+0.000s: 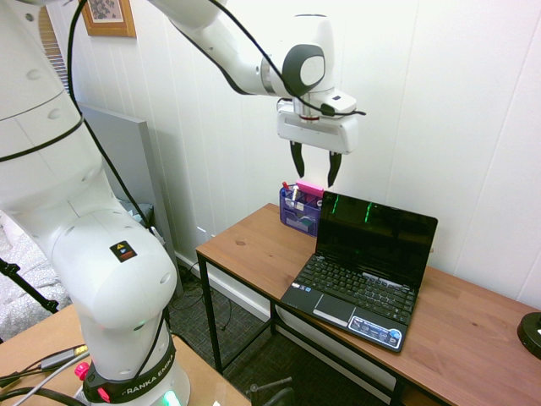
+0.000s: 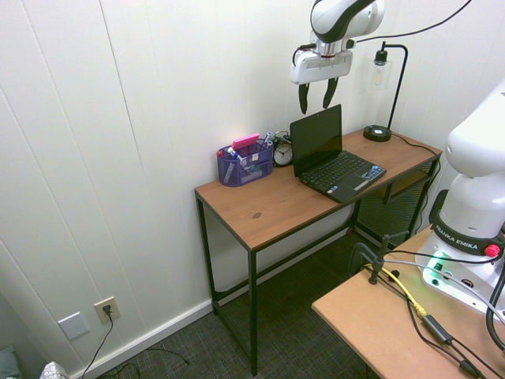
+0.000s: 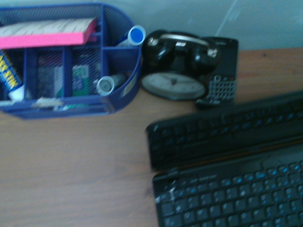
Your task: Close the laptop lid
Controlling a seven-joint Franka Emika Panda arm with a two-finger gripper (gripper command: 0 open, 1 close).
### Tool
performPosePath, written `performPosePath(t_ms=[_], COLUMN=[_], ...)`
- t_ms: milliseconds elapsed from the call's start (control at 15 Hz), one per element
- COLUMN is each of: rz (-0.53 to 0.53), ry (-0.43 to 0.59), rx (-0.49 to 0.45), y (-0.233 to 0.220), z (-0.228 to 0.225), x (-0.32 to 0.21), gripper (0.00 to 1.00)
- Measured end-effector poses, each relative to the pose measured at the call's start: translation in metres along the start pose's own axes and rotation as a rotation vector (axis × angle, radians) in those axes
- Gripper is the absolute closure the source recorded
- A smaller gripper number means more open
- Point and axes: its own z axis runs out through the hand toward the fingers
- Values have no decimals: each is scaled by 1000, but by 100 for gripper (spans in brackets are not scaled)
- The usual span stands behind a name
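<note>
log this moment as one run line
task: close laptop | lid: upright, open | jaws: open, empty, above lid's end | desk organizer: beside laptop | status: lid not yet closed
</note>
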Motion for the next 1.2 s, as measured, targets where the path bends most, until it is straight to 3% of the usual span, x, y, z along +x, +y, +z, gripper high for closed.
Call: performPosePath(t_ms=[533, 600, 1200], rz=[89, 96, 110], ry=[108, 110, 44], rx=[20, 15, -18], y=[-37, -39, -50], z=[63, 70, 103], x=[115, 124, 135], gripper=[0, 100, 100])
